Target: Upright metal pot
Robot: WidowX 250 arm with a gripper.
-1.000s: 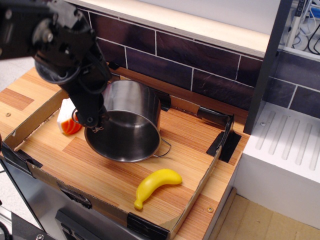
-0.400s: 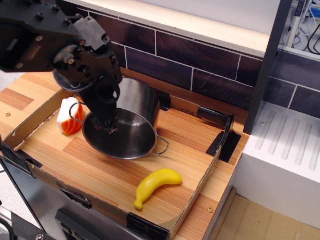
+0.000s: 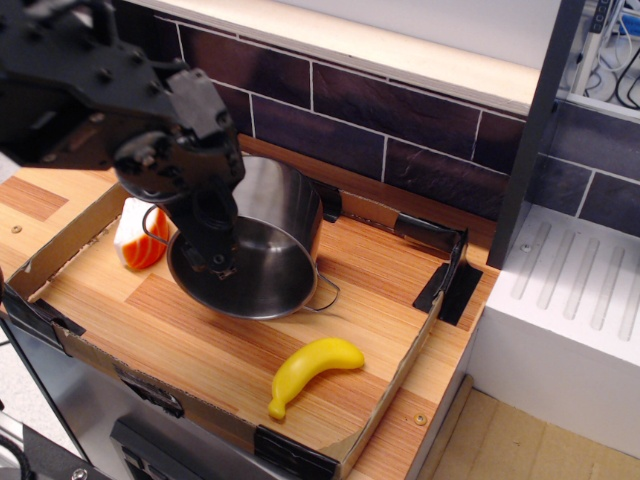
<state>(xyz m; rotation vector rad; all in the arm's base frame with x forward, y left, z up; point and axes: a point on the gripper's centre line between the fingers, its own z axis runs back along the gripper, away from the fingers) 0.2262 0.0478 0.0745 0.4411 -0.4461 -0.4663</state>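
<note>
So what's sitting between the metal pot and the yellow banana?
Nothing. In the observation.image view, only bare wooden tray floor lies between the metal pot and the banana; they don't touch.

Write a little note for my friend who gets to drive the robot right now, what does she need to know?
Gripper: reaching down into the mouth of the metal pot, near its left rim. Whether it is open or shut cannot be made out from this view.
Metal pot: in the cardboard tray, back left part, lying on its side, mouth facing the front.
Nearby: yellow banana lies in front of the pot, apart from it; an orange and white toy sits to the pot's left.
Done: pot is not upright yet.
Left: tip it upright onto its base, let go, lift the arm clear.
</note>
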